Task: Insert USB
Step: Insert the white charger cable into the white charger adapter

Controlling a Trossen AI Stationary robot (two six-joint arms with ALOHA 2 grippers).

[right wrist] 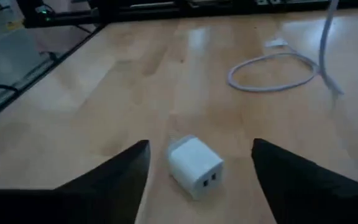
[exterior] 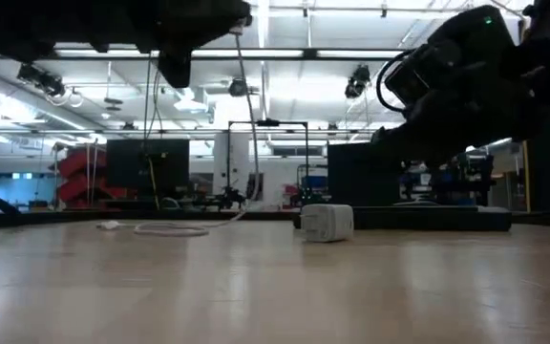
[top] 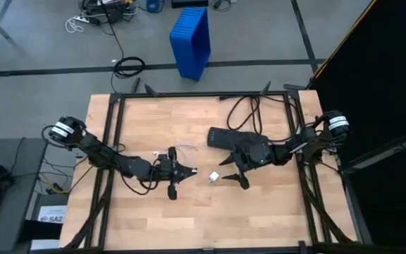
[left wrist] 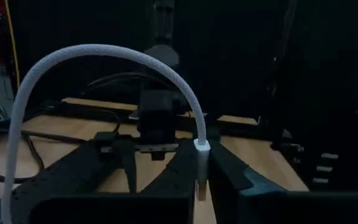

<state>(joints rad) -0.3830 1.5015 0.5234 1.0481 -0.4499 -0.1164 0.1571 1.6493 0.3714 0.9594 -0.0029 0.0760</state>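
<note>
Above mid-table, the left gripper point(top: 182, 171) pinches the USB point(left wrist: 202, 163), apparently plug-down; the right gripper point(right wrist: 197, 163) stands spread around a white charger point(right wrist: 194, 166).

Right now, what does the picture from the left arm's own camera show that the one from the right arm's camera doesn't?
Only the left wrist view shows the white cable's plug pinched in the left claw, the cable arching up from it, and the black power strip beyond. Only the right wrist view shows the white charger cube lying on the table between the open right claw's fingers, its two ports visible. Both share the white cable and the wooden table.
</note>
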